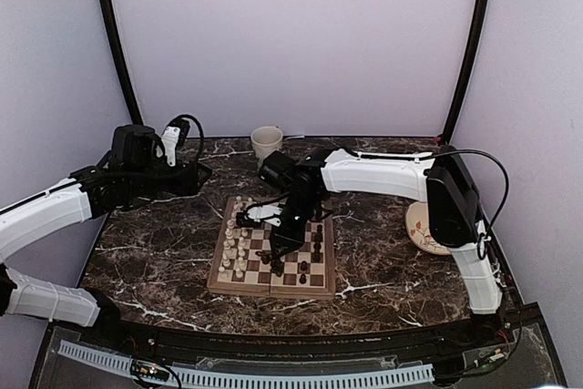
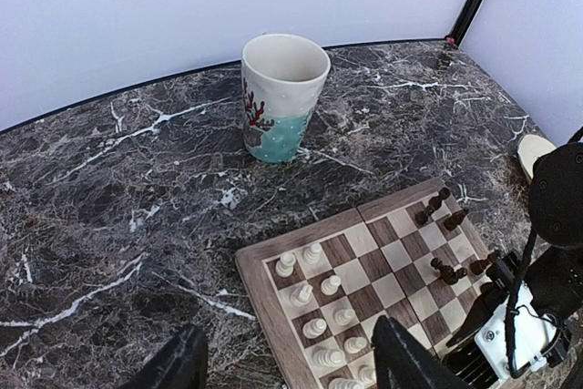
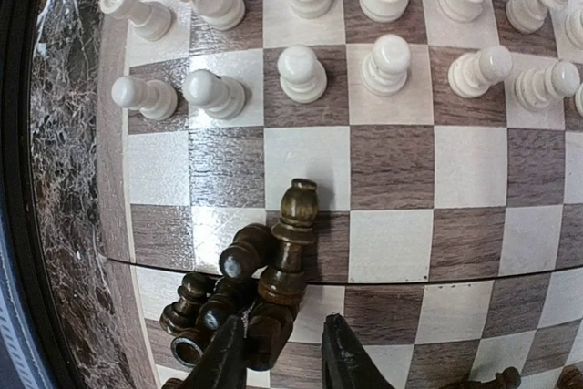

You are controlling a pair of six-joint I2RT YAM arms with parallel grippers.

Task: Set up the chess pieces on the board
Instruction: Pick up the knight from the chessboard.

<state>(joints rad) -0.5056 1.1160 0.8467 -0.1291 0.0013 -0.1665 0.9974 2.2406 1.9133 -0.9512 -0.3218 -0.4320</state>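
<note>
The board [image 1: 271,291] lies in the middle of the marble table. Cream-white chess pieces [image 3: 301,75] stand in two rows along its left side. A pile of dark chess pieces [image 3: 232,293] lies tumbled near the board's [image 3: 392,170] centre seam, with a dark bishop-like piece [image 3: 293,234] on top. My right gripper [image 3: 284,362] hangs low over this pile; its jaws are open around the base of one dark piece, the left finger touching it and a gap on the right. More dark pieces [image 2: 437,209] stand on the right side. My left gripper [image 2: 291,373] is open and holds nothing, beyond the board's [image 2: 393,263] far left corner.
A cream cup [image 2: 278,97] with a teal base and red pattern stands behind the board. A round cream plate [image 1: 421,230] lies at the right, under the right arm. The right arm [image 2: 537,307] reaches across the board's right half. Purple walls close in the table.
</note>
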